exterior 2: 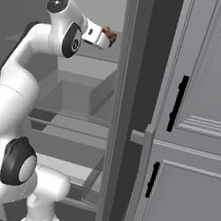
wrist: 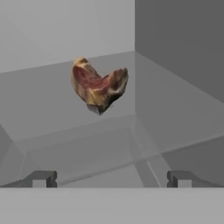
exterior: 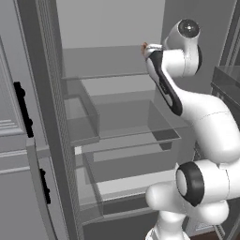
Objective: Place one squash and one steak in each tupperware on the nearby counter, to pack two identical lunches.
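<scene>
**Hand view headline: open fingers line up on a steak inside the fridge**

Hand view: one steak [wrist: 99, 85], a dark reddish-brown chunk with a pale fatty edge, sits on a grey fridge shelf [wrist: 52, 118] near the back corner, where the rear wall meets a side wall. It stands tilted up on a narrow end instead of lying flat. The gripper [wrist: 111, 178] points straight at it, with the two dark fingers [wrist: 41, 178] spread wide and nothing between them. The steak is ahead of the fingertips and apart from them. The wide spread likely gives room to pass around the lumpy meat before closing.

Left base view: the white arm [exterior: 206, 122] rises from the lower right and bends into the open fridge, its hand at the upper shelf. A sliver of reddish-brown steak [exterior: 144, 47] shows just past the hand. Clear shelves and drawers [exterior: 126, 122] sit below. The open fridge door [exterior: 28, 140] stands at the left.

Right base view: the arm [exterior 2: 14, 92] reaches in from the left, wrist level with the upper shelf. The steak [exterior 2: 110, 35] shows just beyond the white hand, close to it. Grey panelled cabinet doors [exterior 2: 202, 122] with black handles fill the right side. The reach looks like an approach to a first pick, with packing not yet begun.
</scene>
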